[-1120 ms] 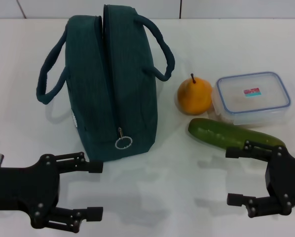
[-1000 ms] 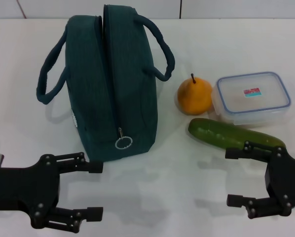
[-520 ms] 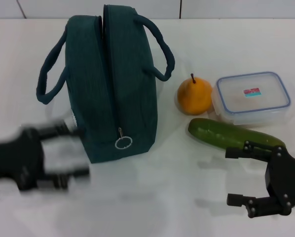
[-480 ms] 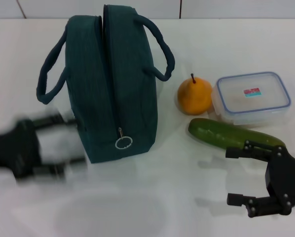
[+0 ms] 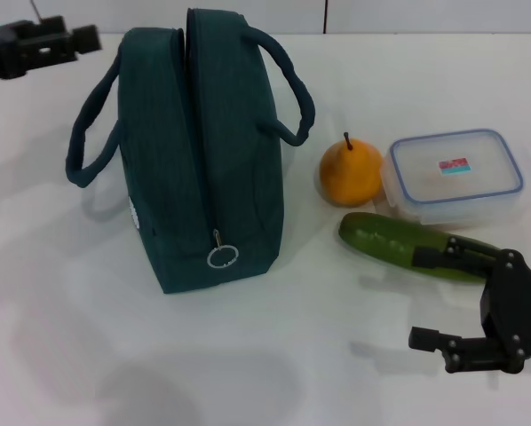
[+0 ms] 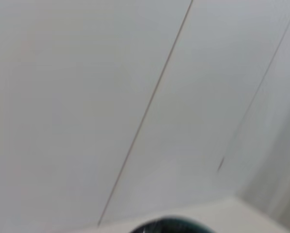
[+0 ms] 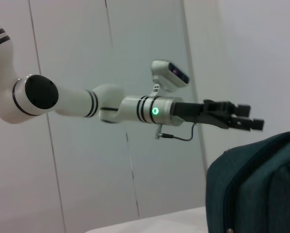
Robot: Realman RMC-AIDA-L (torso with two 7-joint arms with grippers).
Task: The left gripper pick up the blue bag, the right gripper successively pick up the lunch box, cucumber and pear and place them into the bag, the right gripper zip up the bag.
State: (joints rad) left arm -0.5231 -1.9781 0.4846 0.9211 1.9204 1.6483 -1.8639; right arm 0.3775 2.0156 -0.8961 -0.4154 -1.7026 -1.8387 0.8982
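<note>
— What's nearest on the tabletop (image 5: 274, 355)?
— The right gripper (image 5: 434, 297), black fingers spread, hangs by the near right edge, one finger over the glossy, curved cucumber (image 5: 399, 241).
— And beyond?
— A plump orange pear (image 5: 350, 172) just beside a clear, blue-rimmed lunch box (image 5: 453, 174).
— The blue bag (image 5: 203, 142)?
— Dark teal fabric, upright on the left half, padded handles looping out.
— The left gripper (image 5: 70, 37)?
— Raised at the far left corner, apart from the bag; it's spread, though I can't tell how wide.
</note>
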